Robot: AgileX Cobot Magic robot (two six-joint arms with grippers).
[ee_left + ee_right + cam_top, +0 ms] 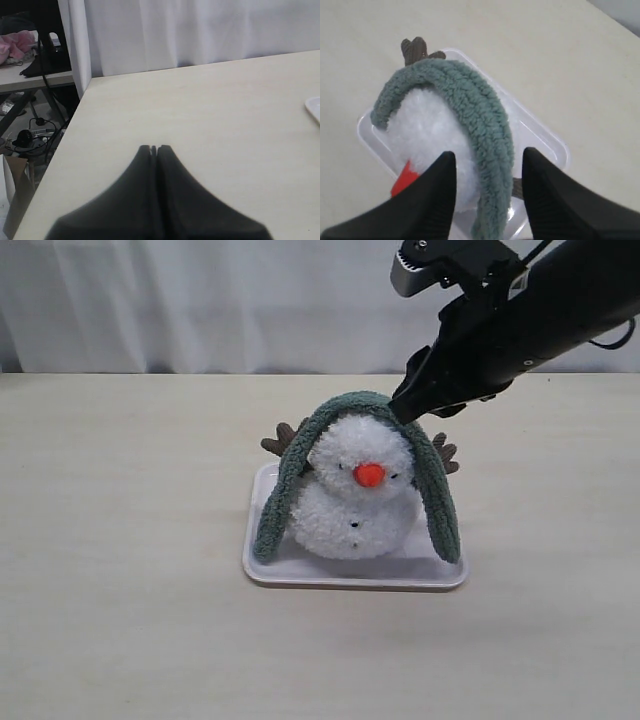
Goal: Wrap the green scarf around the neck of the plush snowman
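While green scarf (345,407) lies draped atop plush snowman (355,510) head, R gripper (488,153) straddles it, jaws apart; next, likely: pinch, draw below head. L gripper (154,148) closed.

The ribbed scarf (276,502) is sage green, the snowman (345,515) white with orange nose (369,475) and brown arms (279,440).

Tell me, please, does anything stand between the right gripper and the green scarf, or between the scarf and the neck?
Nothing visible separates the right gripper from the green scarf: its open jaws straddle it. But the scarf lies over the plush snowman's head, which stands between it and the neck.
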